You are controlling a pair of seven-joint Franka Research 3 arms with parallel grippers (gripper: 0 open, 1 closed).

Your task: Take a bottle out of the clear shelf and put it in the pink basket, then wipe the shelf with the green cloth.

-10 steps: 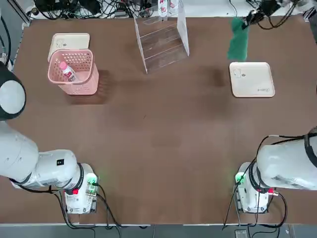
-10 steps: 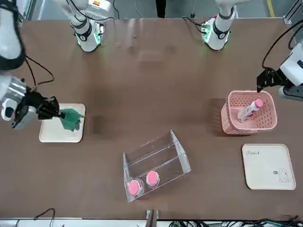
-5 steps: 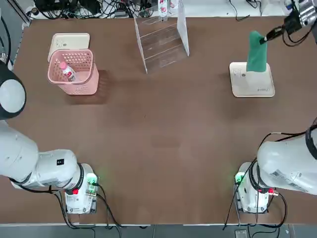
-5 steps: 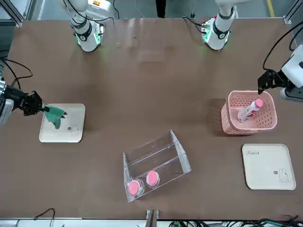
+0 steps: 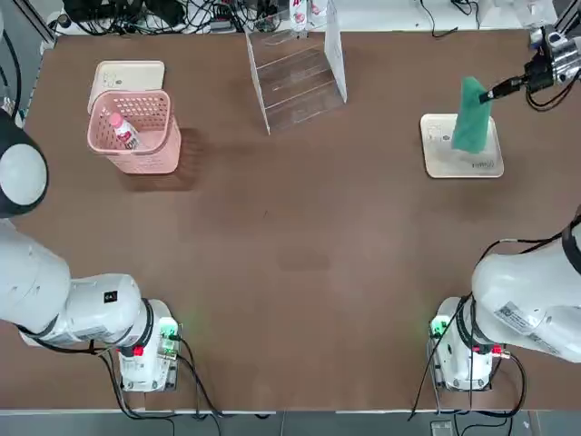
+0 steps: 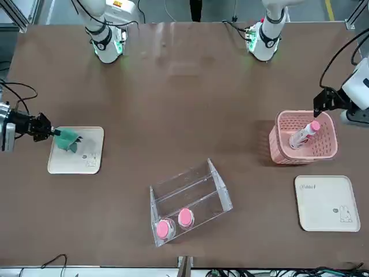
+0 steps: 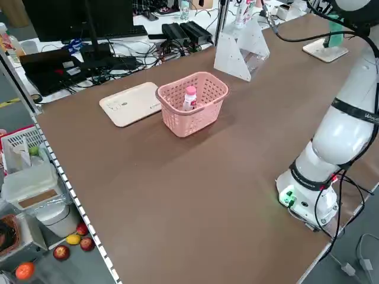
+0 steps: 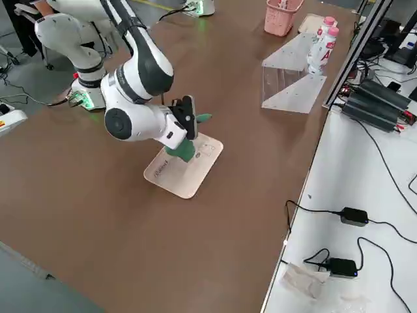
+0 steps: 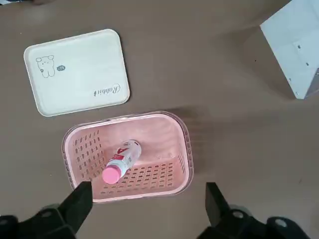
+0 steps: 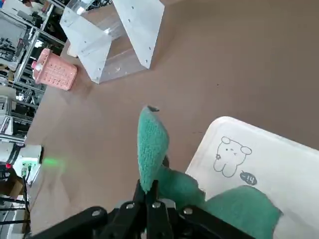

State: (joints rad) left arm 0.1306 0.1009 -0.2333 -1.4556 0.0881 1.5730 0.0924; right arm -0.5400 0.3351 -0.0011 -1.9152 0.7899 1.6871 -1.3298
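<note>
Right gripper (image 5: 505, 86) has swung back from the table's far edge, clamped on green cloth (image 5: 471, 115), now hanging over the cream tray (image 5: 436, 150) near the right edge. Soft, limp; pinched partway along. Left gripper (image 9: 148, 200) open above pink basket (image 5: 150, 154); bottle (image 5: 122, 131) inside. Clear shelf (image 5: 295, 77) at far edge.

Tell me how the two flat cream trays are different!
The flat cream rectangular tray beside the pink plastic basket lies bare; the cream tray on the robot's right has the teal-green cloth hanging onto it from the right pincer. Both look alike, with a small cartoon print.
</note>
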